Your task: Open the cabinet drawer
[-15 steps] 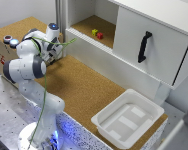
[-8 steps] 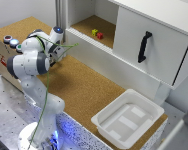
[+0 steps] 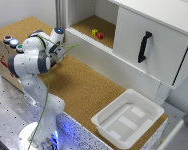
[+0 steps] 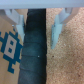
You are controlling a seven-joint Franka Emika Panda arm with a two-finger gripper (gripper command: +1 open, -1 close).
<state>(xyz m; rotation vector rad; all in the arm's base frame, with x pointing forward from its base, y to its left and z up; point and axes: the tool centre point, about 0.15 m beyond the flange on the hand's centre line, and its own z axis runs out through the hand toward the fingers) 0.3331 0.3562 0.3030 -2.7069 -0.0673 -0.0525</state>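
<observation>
White tray [image 3: 128, 119] on cork — red/yellow blocks [image 3: 97, 34] in cabinet [image 3: 144, 40].

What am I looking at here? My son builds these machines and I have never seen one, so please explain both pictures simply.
The white jointed machine is a robot arm standing on a metal base. The wide picture comes from a camera off the arm that sees the whole scene. The small blurry picture comes from a camera on the arm's wrist, looking down past its gripper, whose two pale fingers stand apart with a dark object between them. On the cork surface sits an empty white tray. Behind it stands a white cabinet; its front panel carries a black handle, and its cork shelf holds small red and yellow blocks. The arm is well away from the handle.
</observation>
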